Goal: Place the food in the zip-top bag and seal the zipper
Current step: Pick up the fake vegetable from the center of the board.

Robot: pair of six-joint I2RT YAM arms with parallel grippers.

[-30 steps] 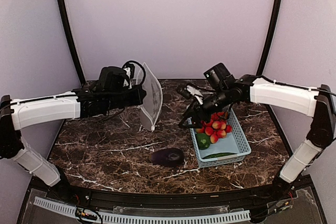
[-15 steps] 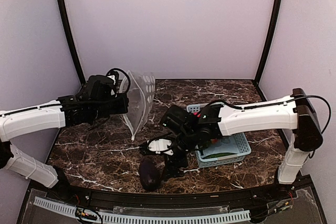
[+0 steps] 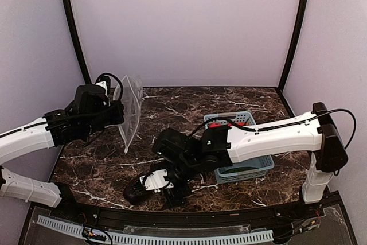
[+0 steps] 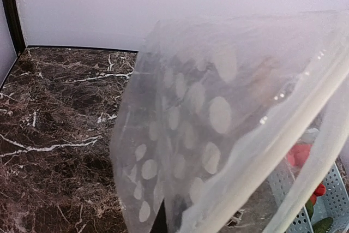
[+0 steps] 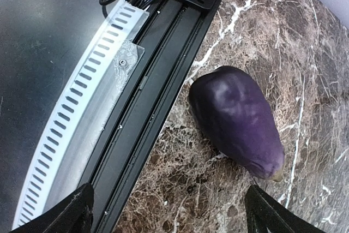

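Hovering the right fingers (image 5: 76, 214) spread wide on either side of the eggplant (image 5: 237, 121), without touching it, after swinging off the basket (image 3: 255, 171) and down toward the near edge. Finding the eggplant lying farther left and nearer the front of the tabletop (image 5: 272, 31) than a second ago, just beside the black rail (image 5: 158, 80). Meanwhile drawing the zip-top bag (image 4: 180, 129) back toward the left wall, hanging upright and well apart from the eggplant. Judging the left fingers (image 3: 116, 114) to be clamping the zip-top bag by its edge, though seeing only a dark tip of them in the wrist view.

Reading this as lining up a pick of the eggplant, with the zip-top bag appearing empty and a longer carry now needed.

Counting one eggplant, one zip-top bag, one basket, and one green sliver in the basket, likely the cucumber (image 3: 241, 170). Glimpsing only a few red pieces (image 3: 215, 125) past the right arm (image 3: 269, 136), so not counting those.
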